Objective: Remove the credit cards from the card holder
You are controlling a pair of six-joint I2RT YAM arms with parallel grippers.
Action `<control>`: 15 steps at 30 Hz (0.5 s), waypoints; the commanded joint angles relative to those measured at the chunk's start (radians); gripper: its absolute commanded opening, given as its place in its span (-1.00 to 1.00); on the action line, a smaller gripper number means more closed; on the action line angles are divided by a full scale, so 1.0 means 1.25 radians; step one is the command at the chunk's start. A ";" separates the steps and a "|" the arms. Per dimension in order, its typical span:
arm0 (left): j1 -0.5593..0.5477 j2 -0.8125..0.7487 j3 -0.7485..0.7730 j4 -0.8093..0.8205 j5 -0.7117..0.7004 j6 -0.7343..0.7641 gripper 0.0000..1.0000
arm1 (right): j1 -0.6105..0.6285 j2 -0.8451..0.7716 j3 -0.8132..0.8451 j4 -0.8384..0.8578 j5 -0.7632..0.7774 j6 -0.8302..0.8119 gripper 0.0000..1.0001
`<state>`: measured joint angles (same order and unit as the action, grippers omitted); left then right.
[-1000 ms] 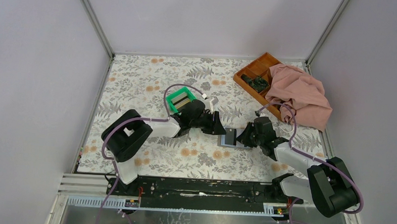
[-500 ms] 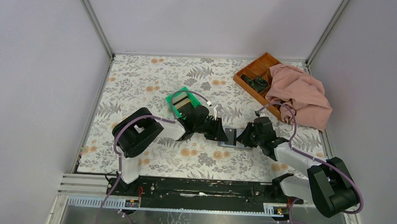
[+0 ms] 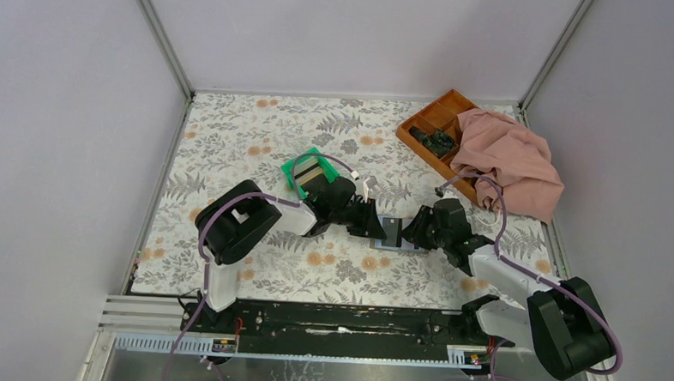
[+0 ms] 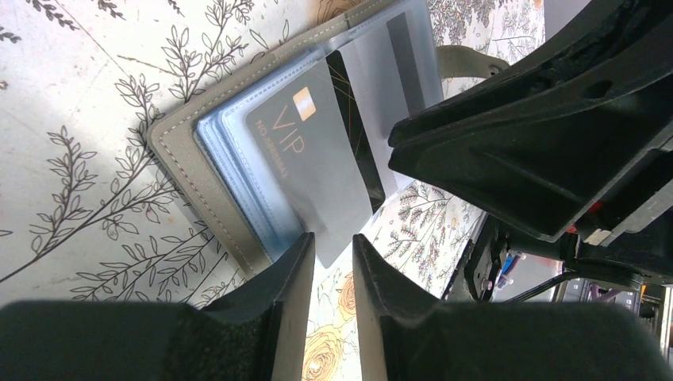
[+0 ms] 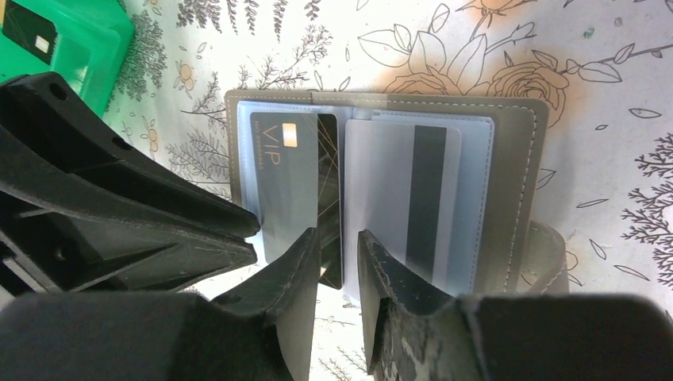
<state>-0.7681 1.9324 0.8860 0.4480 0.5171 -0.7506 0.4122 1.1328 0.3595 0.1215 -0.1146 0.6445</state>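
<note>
I see a card (image 5: pixel 32 36) in the green bin (image 5: pixel 87 48) beside the card holder (image 5: pixel 516 159). The VIP card (image 4: pixel 309 159) and striped card (image 5: pixel 428 190) are not out yet. The left gripper (image 4: pixel 333 262) and right gripper (image 5: pixel 340 262) are both slightly apart, and the left straddles the VIP card's edge.

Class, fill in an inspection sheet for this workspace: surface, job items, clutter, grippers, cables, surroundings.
Surface: floral-patterned tablecloth.
Job's things: grey folding card holder lies open; dark grey VIP card sticks out of its sleeve; green plastic bin holds another card.
Clutter: orange-brown compartment tray, pink crumpled cloth draped over it.
Grippers: left gripper and right gripper, both open, straddling the VIP card's edges.
Cables: purple cable loops over the bin.
Surroundings: pale plain walls.
</note>
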 commanded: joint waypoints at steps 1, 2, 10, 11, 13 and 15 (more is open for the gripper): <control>0.006 -0.016 -0.001 -0.034 -0.007 0.018 -0.36 | -0.006 0.022 -0.009 0.045 -0.001 -0.005 -0.37; 0.006 -0.020 -0.003 -0.037 -0.010 0.021 -0.36 | -0.006 0.024 -0.013 0.051 -0.003 -0.003 -0.38; 0.007 -0.028 -0.011 -0.039 -0.006 0.025 -0.36 | -0.015 0.029 -0.023 0.070 -0.018 -0.007 -0.37; 0.008 -0.030 -0.011 -0.042 -0.008 0.027 -0.36 | -0.016 0.032 -0.023 0.073 -0.020 -0.007 -0.38; 0.008 -0.032 -0.009 -0.049 -0.015 0.033 -0.36 | -0.017 0.035 -0.026 0.078 -0.026 -0.005 -0.38; 0.010 -0.030 -0.009 -0.056 -0.020 0.035 -0.36 | -0.020 0.037 -0.029 0.084 -0.031 -0.003 -0.38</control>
<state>-0.7647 1.9175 0.8856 0.4152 0.5137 -0.7383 0.3988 1.1690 0.3347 0.1806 -0.1272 0.6449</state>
